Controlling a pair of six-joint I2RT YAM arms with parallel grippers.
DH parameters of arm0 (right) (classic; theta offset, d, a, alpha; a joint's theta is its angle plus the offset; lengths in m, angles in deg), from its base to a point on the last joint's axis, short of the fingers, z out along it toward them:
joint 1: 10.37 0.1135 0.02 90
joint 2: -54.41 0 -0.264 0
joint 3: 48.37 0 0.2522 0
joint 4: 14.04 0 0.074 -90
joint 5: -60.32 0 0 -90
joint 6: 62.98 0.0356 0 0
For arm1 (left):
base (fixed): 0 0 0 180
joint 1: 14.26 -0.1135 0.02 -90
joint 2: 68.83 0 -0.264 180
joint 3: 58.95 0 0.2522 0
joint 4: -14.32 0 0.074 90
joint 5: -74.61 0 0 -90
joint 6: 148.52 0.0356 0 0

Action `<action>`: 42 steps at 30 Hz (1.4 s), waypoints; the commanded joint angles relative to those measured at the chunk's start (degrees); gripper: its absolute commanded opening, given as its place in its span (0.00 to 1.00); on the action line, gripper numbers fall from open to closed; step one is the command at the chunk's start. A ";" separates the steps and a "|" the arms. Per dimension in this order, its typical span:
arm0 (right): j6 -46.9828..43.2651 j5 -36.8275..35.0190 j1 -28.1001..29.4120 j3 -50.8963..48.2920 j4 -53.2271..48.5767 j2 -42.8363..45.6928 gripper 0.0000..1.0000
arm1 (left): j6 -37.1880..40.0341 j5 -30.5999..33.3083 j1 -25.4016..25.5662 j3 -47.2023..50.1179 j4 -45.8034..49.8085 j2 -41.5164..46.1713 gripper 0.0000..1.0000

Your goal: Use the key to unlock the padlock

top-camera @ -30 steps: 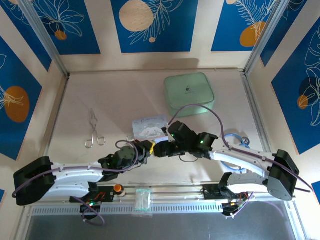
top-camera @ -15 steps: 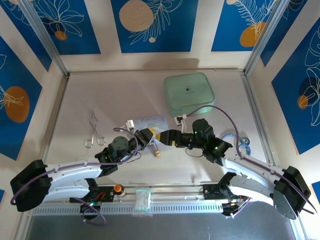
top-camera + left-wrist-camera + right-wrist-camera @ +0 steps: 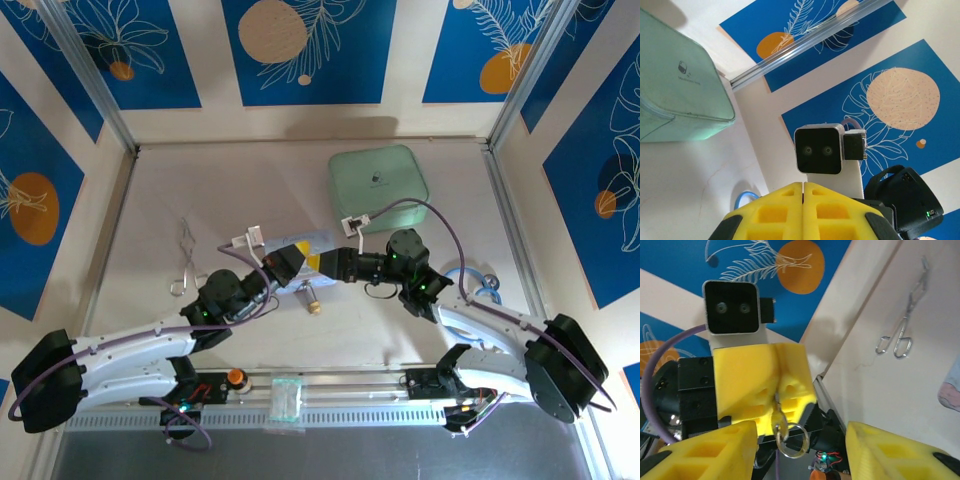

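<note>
The padlock (image 3: 309,297) lies on the table, small and brass-coloured, just in front of the two grippers. My left gripper (image 3: 283,262) hovers above and behind it, its yellow fingers (image 3: 785,210) pressed together. In the right wrist view the left gripper (image 3: 775,390) is shut on the key (image 3: 776,424). The key's bow pokes out of the fingers and a silver ring (image 3: 792,440) hangs from it. My right gripper (image 3: 322,264) faces the left one at close range. Its jaws (image 3: 800,455) stand open on either side of the key, touching nothing.
A pale blue cartoon tin (image 3: 300,243) lies right behind the grippers, partly hidden. A mint green case (image 3: 380,187) stands at the back right. Silver forceps (image 3: 188,262) lie to the left. A blue cable loop (image 3: 468,283) lies by the right arm.
Both grippers have moved away from the near edge. The padlock, hidden beneath them a second ago, is now in view on the table.
</note>
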 commanded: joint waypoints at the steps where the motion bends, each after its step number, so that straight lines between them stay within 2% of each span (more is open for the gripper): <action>1: 2.25 2.50 0.04 0.79 7.83 -1.50 0.46 | 2.29 -0.63 -0.44 -0.76 -3.14 0.82 0.00; 5: 2.65 2.81 0.20 1.24 9.28 -2.80 0.38 | 1.68 -0.85 -0.39 -0.75 -2.89 1.23 0.00; 7: 2.91 2.68 -0.01 1.30 10.38 -2.99 0.30 | 1.29 -0.94 -0.39 -0.77 -3.04 1.13 0.00; 13: 3.01 1.60 -0.06 0.98 10.19 -2.66 0.27 | 0.75 -0.11 -0.41 -0.66 -2.41 1.29 0.00; 20: 3.41 1.31 0.20 -0.20 11.09 -2.90 0.15 | -1.47 0.09 -0.66 -0.13 -4.02 0.03 0.00; 23: 3.62 1.01 0.19 -0.73 11.55 -2.81 0.13 | -2.55 0.41 -0.90 0.72 -5.77 -0.53 0.00; 28: 3.71 0.61 0.03 -1.91 11.13 -2.24 0.00 | -3.28 0.77 -1.10 0.91 -5.00 -0.53 0.00; 34: 3.16 0.33 -0.47 -2.71 9.63 -0.99 0.00 | -4.34 1.64 -1.66 1.53 -3.77 -0.29 0.01; 37: 2.17 0.95 -0.98 -2.35 7.11 -0.45 0.00 | -3.96 2.97 -1.79 2.29 -2.67 0.57 0.56; 40: 0.99 1.48 -1.59 -1.89 3.55 0.29 0.00 | -2.95 3.54 -2.15 1.51 4.52 3.13 0.76; 42: -0.76 1.64 -1.86 -0.88 -1.54 1.00 0.00 | -1.84 3.83 -2.15 -0.73 14.16 5.26 0.78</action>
